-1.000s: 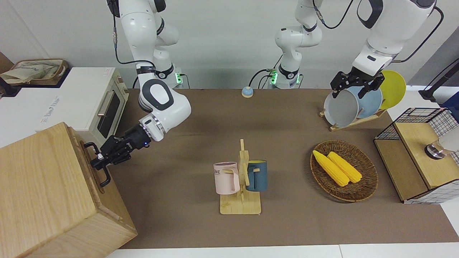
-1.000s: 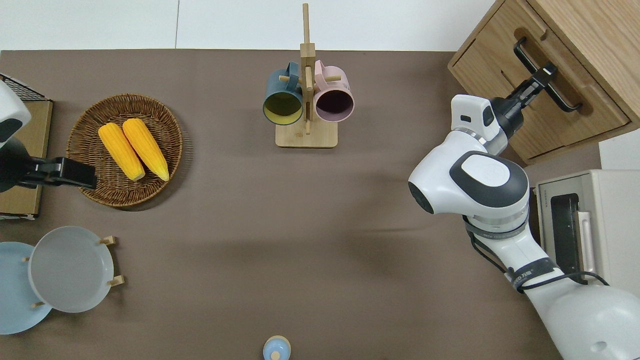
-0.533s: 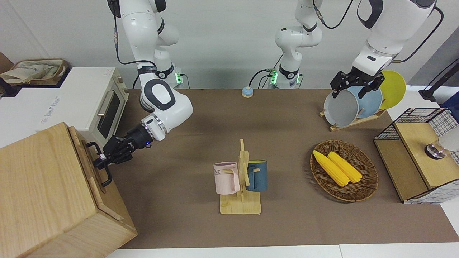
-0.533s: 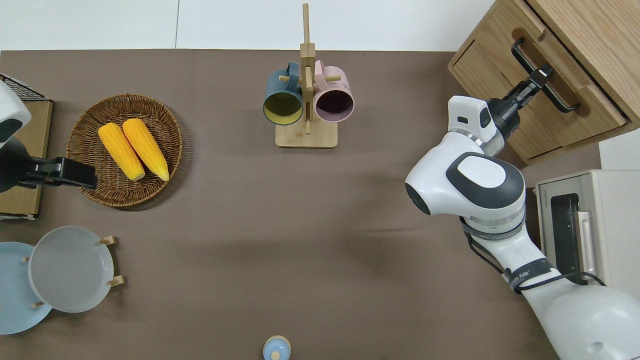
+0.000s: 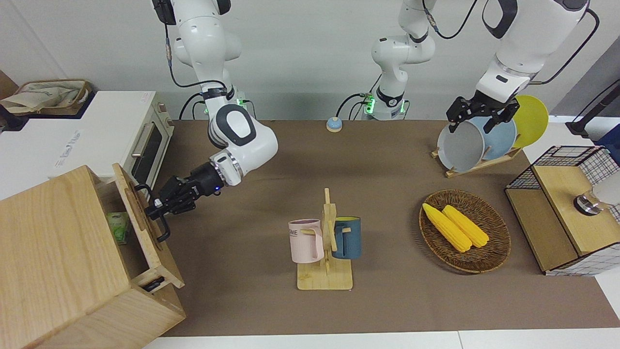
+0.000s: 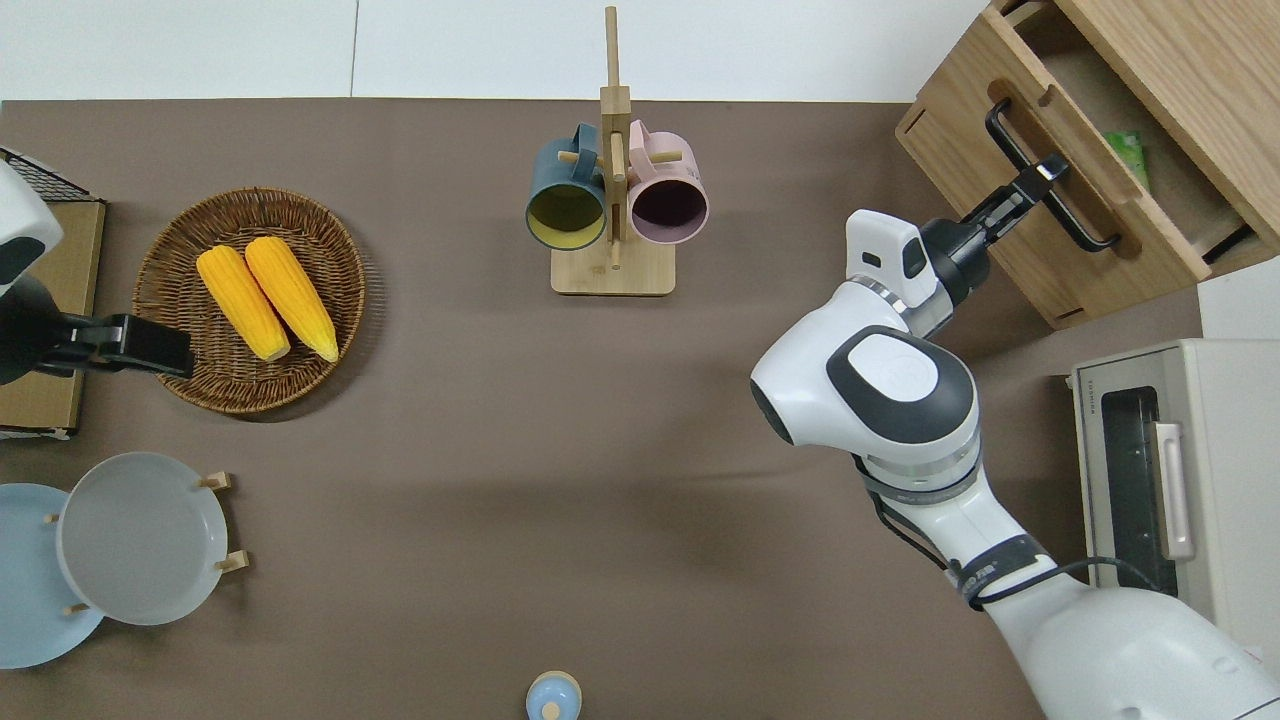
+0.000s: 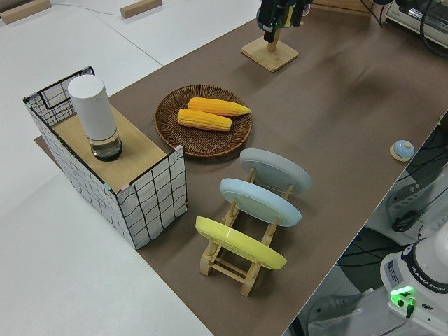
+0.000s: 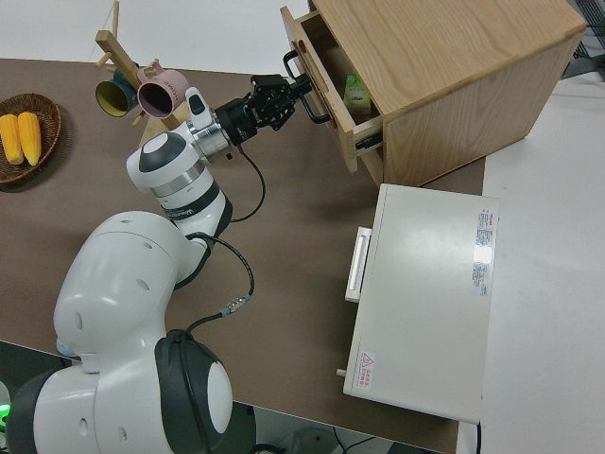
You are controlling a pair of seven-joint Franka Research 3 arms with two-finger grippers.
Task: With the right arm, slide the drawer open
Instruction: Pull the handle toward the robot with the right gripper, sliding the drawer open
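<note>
Drawer (image 5: 140,213) slid farther out, brown table (image 5: 387,194)

Pale matt wooden drawer (image 5: 140,220) with black metal handle (image 6: 1040,175); glossy white plastic right arm (image 6: 890,390).

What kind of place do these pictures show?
Probably a robotics lab set up as a mock kitchen: the toaster oven, the mug rack and the plate rack stand on one covered table between two Franka arms.

Drawer (image 5: 140,218) now pulled out by right pincer (image 5: 154,209).
</note>
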